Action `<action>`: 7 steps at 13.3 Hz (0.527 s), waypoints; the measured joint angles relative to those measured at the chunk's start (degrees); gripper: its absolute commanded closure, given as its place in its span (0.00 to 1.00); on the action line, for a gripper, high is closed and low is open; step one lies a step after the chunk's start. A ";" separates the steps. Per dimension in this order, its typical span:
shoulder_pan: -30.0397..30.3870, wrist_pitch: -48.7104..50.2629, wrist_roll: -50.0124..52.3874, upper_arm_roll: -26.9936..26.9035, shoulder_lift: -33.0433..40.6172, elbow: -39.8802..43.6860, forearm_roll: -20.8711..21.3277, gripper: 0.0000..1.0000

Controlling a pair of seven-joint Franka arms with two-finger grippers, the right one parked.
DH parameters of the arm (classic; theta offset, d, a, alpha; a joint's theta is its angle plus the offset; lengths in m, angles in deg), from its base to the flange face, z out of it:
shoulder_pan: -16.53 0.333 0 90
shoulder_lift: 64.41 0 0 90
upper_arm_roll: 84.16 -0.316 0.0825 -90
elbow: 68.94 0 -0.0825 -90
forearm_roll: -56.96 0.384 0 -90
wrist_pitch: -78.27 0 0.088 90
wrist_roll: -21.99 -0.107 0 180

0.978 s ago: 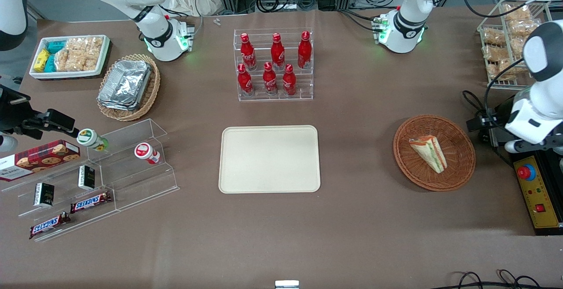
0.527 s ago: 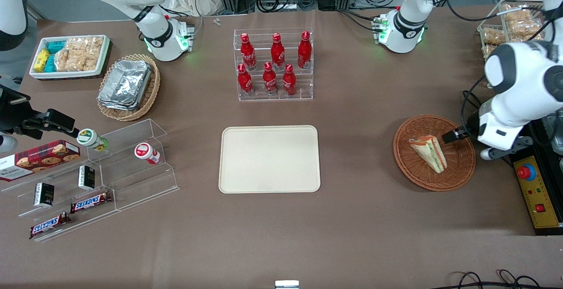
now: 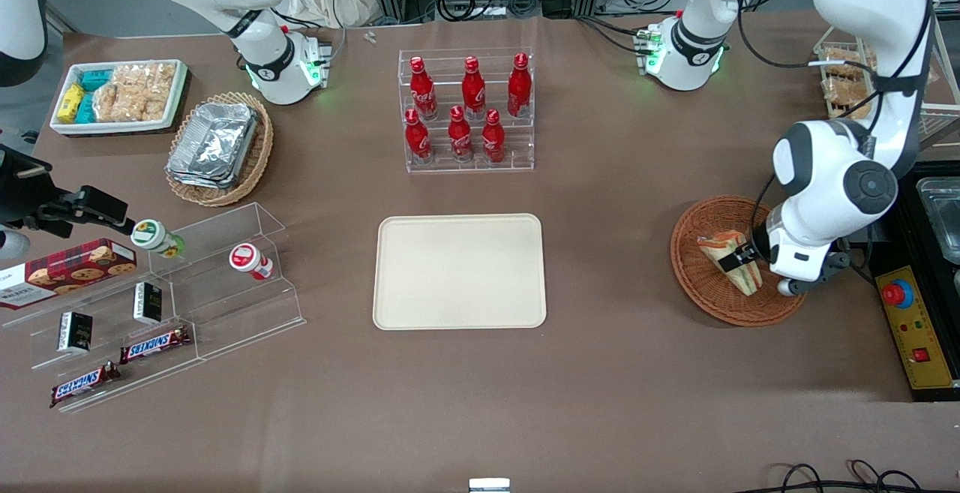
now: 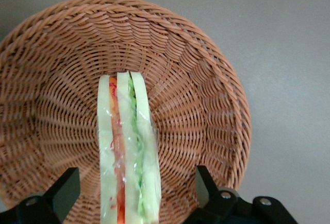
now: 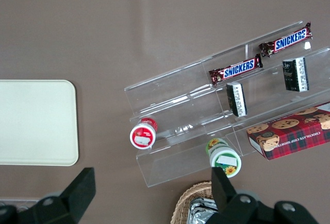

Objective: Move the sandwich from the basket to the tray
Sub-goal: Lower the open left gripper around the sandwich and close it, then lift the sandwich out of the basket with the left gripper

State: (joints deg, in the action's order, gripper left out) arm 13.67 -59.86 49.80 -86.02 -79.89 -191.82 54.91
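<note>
- The sandwich [image 3: 731, 260] lies in the basket [image 3: 705, 290], toward the working arm's end of the table; its wrapped cut edge shows white bread with orange, red and green layers [image 4: 128, 152].
- The gripper [image 3: 739, 257] hangs over the basket, directly above the sandwich.
- Its jaws stand wide apart: in the wrist view one dark finger [image 4: 63, 192] is on each side of the sandwich, neither touching it.
- From the front, one fingertip shows as a dark patch over the middle of the sandwich.
- The tray [image 3: 459, 271] sits mid-table with nothing on it, well apart from the basket, toward the parked arm's end from it.
- A clear rack of red bottles [image 3: 466, 109] stands farther from the front camera than the tray.
- Toward the parked arm's end lie a tan basket of foil trays [image 3: 217, 146], a white tray of snacks [image 3: 118, 95] and clear steps [image 3: 165, 305] holding candy bars, small boxes and two cups.
</note>
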 measured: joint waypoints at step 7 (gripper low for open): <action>0.14 -4.56 0.75 -0.26 -3.35 -2.31 -0.03 0.68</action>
State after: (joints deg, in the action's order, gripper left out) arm 13.82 -64.42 50.54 -86.28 -83.24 -194.13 54.88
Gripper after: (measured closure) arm 0.075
